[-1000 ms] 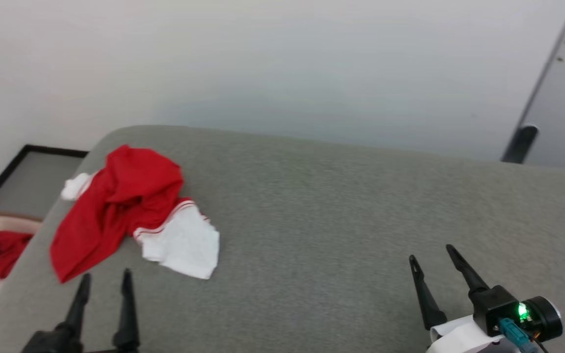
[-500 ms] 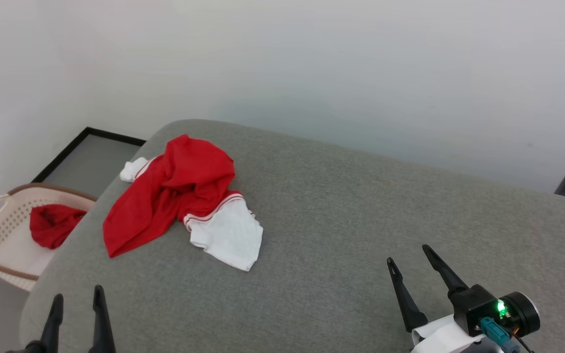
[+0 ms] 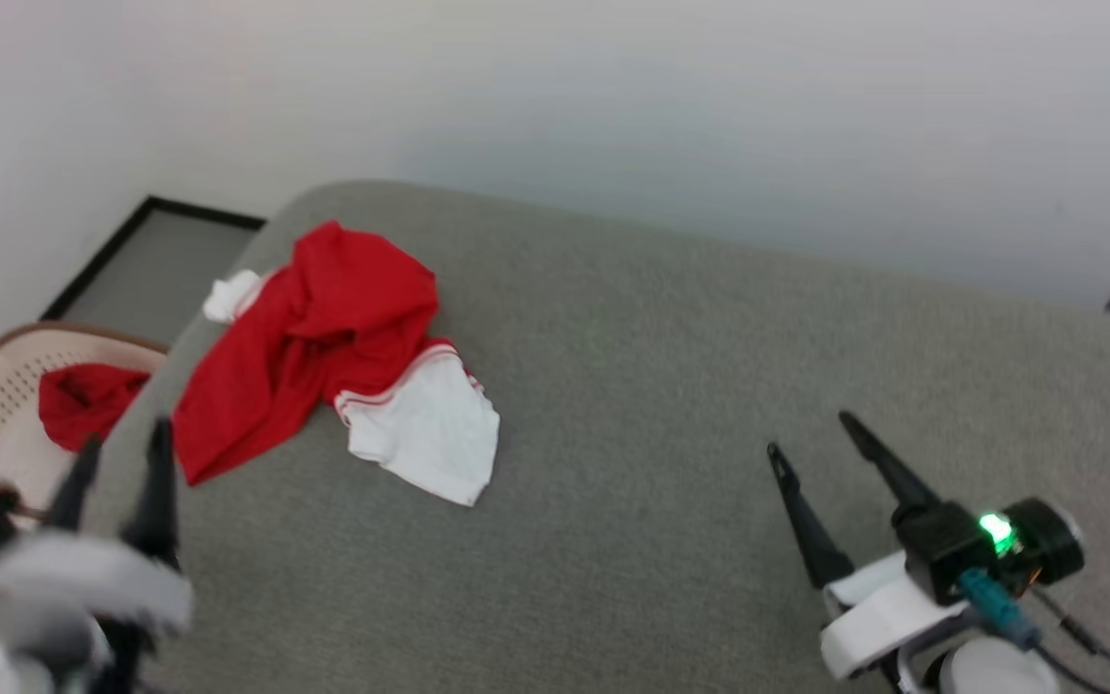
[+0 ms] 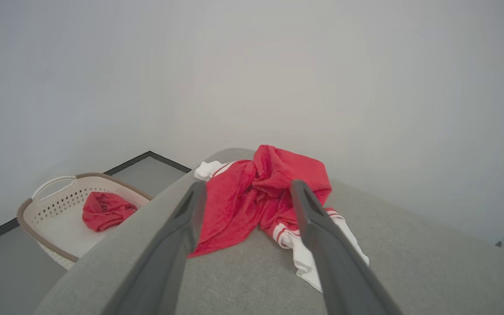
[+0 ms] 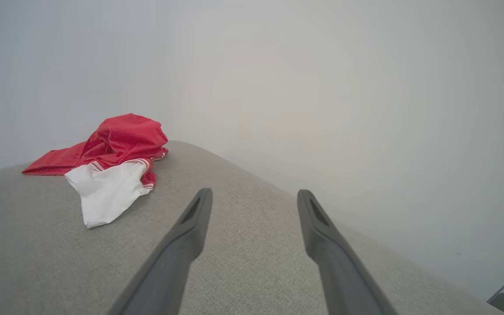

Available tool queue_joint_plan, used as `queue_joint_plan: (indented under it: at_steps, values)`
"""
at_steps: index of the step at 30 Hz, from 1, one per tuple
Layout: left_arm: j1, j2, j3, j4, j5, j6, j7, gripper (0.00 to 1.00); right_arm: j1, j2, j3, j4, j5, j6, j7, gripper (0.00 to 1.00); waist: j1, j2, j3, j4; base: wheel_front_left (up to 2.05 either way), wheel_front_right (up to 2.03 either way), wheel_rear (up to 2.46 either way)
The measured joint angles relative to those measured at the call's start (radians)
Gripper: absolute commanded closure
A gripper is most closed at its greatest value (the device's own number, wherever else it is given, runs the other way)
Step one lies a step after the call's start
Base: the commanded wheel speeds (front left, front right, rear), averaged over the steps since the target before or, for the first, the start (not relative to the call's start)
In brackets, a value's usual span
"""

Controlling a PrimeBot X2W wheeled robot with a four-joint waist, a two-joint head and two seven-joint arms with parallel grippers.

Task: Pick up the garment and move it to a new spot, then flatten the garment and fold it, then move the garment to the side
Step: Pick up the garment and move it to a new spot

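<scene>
The left hand (image 3: 127, 436) and the right hand (image 3: 807, 432) are hanging wide open and empty, while the garment (image 3: 314, 337), lying at 10 o'clock, is looking soft and light, probably best pinched on its red hump.

My head camera looks down at the grey padded surface (image 3: 671, 366) from above, well back. The wrist cameras sit low over it, sighting along my left hand (image 4: 248, 186) and right hand (image 5: 255, 192) toward the wall (image 5: 322, 87). All three share the garment (image 3: 314, 328), nearest in the left.
</scene>
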Motion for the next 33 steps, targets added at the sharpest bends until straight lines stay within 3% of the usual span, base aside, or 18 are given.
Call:
queue_joint_plan:
  at_steps: [7,15,22,33]
  values:
    - [-0.218,0.134,-0.041,0.017,-0.144,0.000,0.284,0.00,-0.067,-0.058,0.002,-0.021,0.008,0.000,0.000,0.00,0.0000,0.0000,0.111,-0.035,0.00,0.00,0.00]
    - [-0.464,0.248,-0.068,0.188,-0.287,0.000,0.539,0.00,-0.119,-0.099,0.003,-0.049,0.016,0.000,0.000,0.00,0.0000,0.0000,0.238,-0.084,0.00,0.00,0.00]
    - [-0.625,0.279,-0.108,0.372,-0.305,0.024,0.681,0.00,-0.145,-0.124,-0.002,-0.080,0.020,0.000,0.000,0.00,-0.0001,0.0000,0.335,-0.131,0.00,0.00,0.00]
    - [-0.767,0.286,-0.192,0.654,-0.261,0.061,0.786,0.00,-0.180,-0.136,0.004,-0.095,0.031,0.000,0.001,0.00,-0.0001,0.0000,0.449,-0.198,0.00,0.00,0.00]
